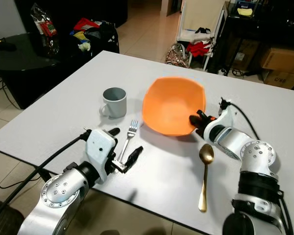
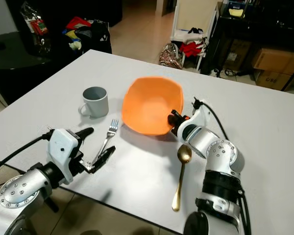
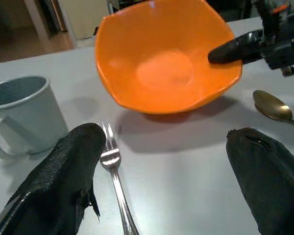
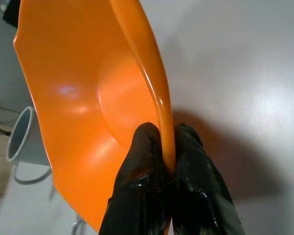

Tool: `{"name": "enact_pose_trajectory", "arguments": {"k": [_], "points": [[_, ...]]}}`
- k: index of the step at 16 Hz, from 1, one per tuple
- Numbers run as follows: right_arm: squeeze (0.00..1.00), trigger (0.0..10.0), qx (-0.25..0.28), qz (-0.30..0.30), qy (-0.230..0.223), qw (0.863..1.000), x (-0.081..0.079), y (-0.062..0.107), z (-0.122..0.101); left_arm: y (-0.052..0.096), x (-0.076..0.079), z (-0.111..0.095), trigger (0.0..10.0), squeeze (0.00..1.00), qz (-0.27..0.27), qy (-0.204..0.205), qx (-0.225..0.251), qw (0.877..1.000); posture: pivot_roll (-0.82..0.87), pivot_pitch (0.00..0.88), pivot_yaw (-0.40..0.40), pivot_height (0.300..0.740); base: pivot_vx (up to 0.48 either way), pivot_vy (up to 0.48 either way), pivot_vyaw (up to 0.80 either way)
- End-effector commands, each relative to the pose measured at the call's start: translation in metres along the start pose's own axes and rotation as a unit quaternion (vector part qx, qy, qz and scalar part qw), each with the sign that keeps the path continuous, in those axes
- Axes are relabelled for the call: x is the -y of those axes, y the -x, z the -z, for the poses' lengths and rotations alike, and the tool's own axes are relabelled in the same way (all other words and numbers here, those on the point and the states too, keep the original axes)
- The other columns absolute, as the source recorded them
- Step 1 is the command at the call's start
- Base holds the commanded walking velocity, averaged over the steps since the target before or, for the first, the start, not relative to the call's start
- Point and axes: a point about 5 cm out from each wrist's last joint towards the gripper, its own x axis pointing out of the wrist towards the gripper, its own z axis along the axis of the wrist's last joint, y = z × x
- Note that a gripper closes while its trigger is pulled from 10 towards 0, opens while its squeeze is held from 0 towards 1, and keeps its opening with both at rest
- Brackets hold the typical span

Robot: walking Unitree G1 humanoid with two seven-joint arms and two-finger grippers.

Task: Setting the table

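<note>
Orange and glossy, the squarish plastic bowl [image 1: 172, 104] sits tilted near the middle of the white desk [image 1: 264, 122], its near rim pinched between the right gripper [image 4: 166, 152] fingers — lowering it level before letting go should keep it from rocking. The left gripper [image 1: 125, 149] hovers spread wide at the near edge, straddling the steel fork [image 1: 129, 138] beside the grey mug [image 1: 114, 102], forearm low and angled inward — gold spoon [image 1: 205, 172] lies near the right arm.

Two silver metal arms, rounded joints ringed with small screws. White wrist housings. Black cable along each forearm. Left hand [image 1: 121, 149] and right hand [image 1: 195, 120]: long black rubbery fingers; orange marking beside the right one.
</note>
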Motion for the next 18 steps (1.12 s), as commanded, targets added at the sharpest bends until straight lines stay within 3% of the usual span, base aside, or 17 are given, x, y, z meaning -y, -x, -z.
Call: {"name": "enact_pose_trajectory", "arguments": {"k": [1,3,7,9,12,13,14,15,16,17,18], "points": [[0.00,10.0,0.013,-0.017,-0.022,1.000,-0.008,0.000,-0.010,0.000,0.001,-0.004,10.0,0.00,0.007,-0.002,0.002,1.000,0.11,0.000,-0.029,0.740,0.000,0.000,0.00],[0.00,10.0,0.001,-0.020,-0.069,0.997,-0.011,-0.007,-0.011,0.002,0.002,-0.004,10.0,0.00,0.021,0.006,-0.002,1.000,0.12,0.000,-0.029,0.740,0.000,0.000,0.00],[0.00,10.0,-0.022,-0.023,-0.100,0.994,-0.014,-0.014,-0.010,0.003,0.003,-0.003,10.0,0.00,0.027,0.003,-0.008,1.000,0.12,0.000,-0.033,0.740,0.000,0.000,0.00],[0.00,10.0,-0.041,-0.025,-0.146,0.988,-0.014,-0.015,-0.007,0.003,0.004,-0.004,10.0,0.00,0.028,0.003,-0.009,1.000,0.12,0.000,-0.036,0.740,0.000,0.000,0.00],[0.00,10.0,-0.057,-0.024,-0.179,0.982,-0.011,-0.014,-0.004,0.003,0.004,-0.004,10.0,0.00,0.029,0.002,-0.009,1.000,0.11,0.000,-0.034,0.740,0.000,0.000,0.00],[0.51,10.0,-0.060,-0.020,-0.184,0.981,-0.009,-0.013,-0.002,0.003,0.004,-0.004,10.0,0.00,0.030,0.002,-0.009,0.999,0.11,0.000,-0.033,0.740,0.000,0.000,0.00],[0.69,10.0,-0.061,-0.014,-0.186,0.981,-0.007,-0.013,-0.001,0.002,0.004,-0.005,10.0,0.00,0.030,0.001,-0.009,1.000,0.11,0.000,-0.031,0.740,0.000,0.000,0.00],[0.82,10.0,-0.064,-0.010,-0.184,0.981,-0.005,-0.012,0.000,0.002,0.004,-0.005,10.0,0.00,0.031,0.001,-0.008,0.999,0.11,0.000,-0.031,0.740,0.000,0.000,0.00],[0.82,10.0,-0.066,-0.007,-0.184,0.981,-0.004,-0.012,0.001,0.002,0.004,-0.005,10.0,0.00,0.031,0.001,-0.008,0.999,0.11,0.000,-0.031,0.740,0.000,0.000,0.00],[0.93,10.0,-0.068,-0.004,-0.186,0.980,-0.004,-0.011,0.001,0.002,0.004,-0.005,10.0,0.00,0.033,0.001,-0.009,0.999,0.11,0.000,-0.031,0.740,0.000,0.000,0.00],[0.93,10.0,-0.070,-0.002,-0.187,0.980,-0.003,-0.011,0.001,0.002,0.004,-0.005,10.0,0.00,0.034,0.001,-0.009,0.999,0.11,0.000,-0.030,0.740,0.000,0.000,0.00]]}}
